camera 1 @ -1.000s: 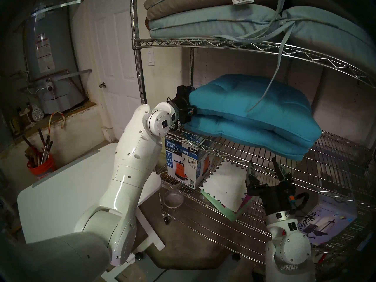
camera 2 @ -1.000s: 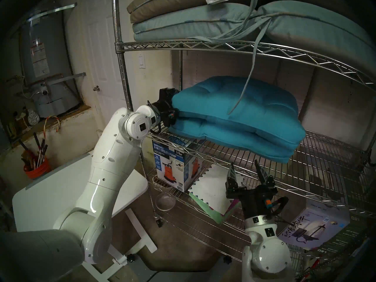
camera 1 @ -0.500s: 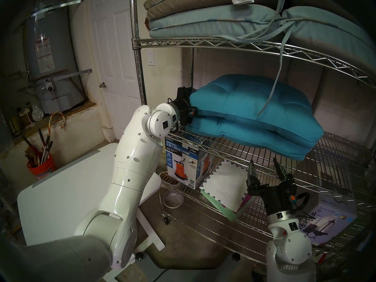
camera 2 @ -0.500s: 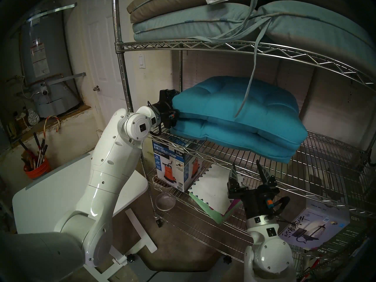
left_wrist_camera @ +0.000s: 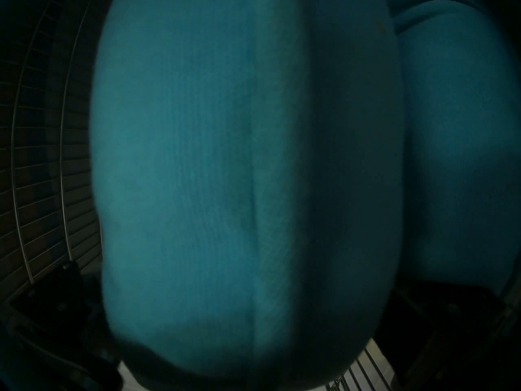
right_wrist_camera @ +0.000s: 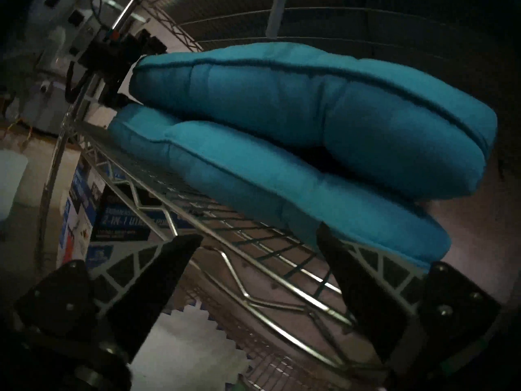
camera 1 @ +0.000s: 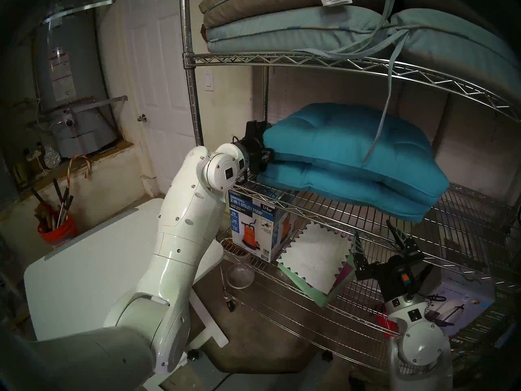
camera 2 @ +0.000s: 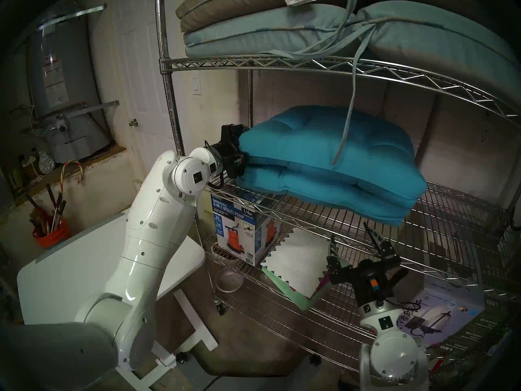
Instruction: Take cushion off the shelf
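At my nine o'clock stood a small white table [camera 1: 84,269]. Past it, toward ten o'clock, an orange bucket [camera 1: 57,232] held tools, and a grey water heater [camera 1: 70,80] rose above. At twelve o'clock I saw a white door [camera 1: 160,85]. Lower, a utility pump box [camera 1: 253,226] sat beside a zigzag-edged white sheet [camera 1: 313,257], a glass bowl [camera 1: 240,274] near them.

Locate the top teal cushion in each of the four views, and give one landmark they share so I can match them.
Head stereo left: top teal cushion, centre-right, middle tier.
Head stereo right: centre, same tier.
Left wrist: the teal mass at centre seems to be its end; another teal bulge sits right.
Right wrist: upper centre, above the lower cushion.
Shared landmark: the shelf, whose wire grid shows in all four.
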`<state>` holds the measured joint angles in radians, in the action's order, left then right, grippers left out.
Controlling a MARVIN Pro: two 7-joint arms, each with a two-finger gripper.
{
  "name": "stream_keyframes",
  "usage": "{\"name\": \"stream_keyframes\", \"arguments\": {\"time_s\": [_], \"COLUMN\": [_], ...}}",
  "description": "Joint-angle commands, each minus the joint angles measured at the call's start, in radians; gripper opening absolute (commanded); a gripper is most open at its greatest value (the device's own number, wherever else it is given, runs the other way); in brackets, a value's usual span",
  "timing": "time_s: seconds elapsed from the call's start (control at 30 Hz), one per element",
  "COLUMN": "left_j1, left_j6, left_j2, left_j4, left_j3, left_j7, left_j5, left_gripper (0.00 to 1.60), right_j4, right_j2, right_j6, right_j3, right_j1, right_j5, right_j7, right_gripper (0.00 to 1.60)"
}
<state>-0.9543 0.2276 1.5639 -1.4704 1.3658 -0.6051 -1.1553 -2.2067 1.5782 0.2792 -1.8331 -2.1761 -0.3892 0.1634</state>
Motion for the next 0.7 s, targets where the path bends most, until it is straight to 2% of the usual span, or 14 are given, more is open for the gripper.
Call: {"name": "stream_keyframes", "arguments": {"time_s": [0.0, 0.33, 0.5, 0.67], "left_j1": [0.003, 0.003, 0.003, 0.003], "left_j6": [0.004, 0.004, 0.004, 0.004], "left_j2": [0.015, 0.015, 0.015, 0.015], "left_j4": [-0.004, -0.004, -0.004, -0.004], "left_j3": [-0.011, -0.011, -0.011, -0.01], "left_j7": [0.0, 0.0, -0.001, -0.001], "left_j5": [0.006, 0.005, 0.005, 0.005], "left_gripper": [1.6, 1.6, 1.6, 1.6], "right_j4": [-0.081, -0.142, -0.207, -0.237], "right_j2": [-0.023, -0.037, -0.027, -0.022], "right_j6": [0.005, 0.052, 0.077, 0.116], "right_j3": [-0.046, -0.09, -0.116, -0.172], "right_j1": [0.048, 0.033, -0.032, -0.093], "right_j5": [-0.065, -0.079, -0.052, -0.018], "right_j7": [-0.03, -0.013, -0.003, -0.007], "right_gripper": [1.6, 1.6, 1.6, 1.6]}}
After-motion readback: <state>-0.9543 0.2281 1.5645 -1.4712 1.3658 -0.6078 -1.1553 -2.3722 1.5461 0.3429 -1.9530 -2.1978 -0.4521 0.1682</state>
